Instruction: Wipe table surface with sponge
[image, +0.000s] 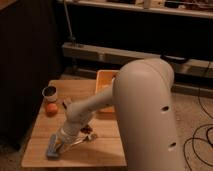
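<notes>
Item: gripper (59, 143), low over table surface (102, 150), hold state can't tell; sponge (51, 151) touching tip, cam-left/nearer side, long axis approx. near-far.

End effector (59, 144) over matt wooden table surface (100, 150).
</notes>
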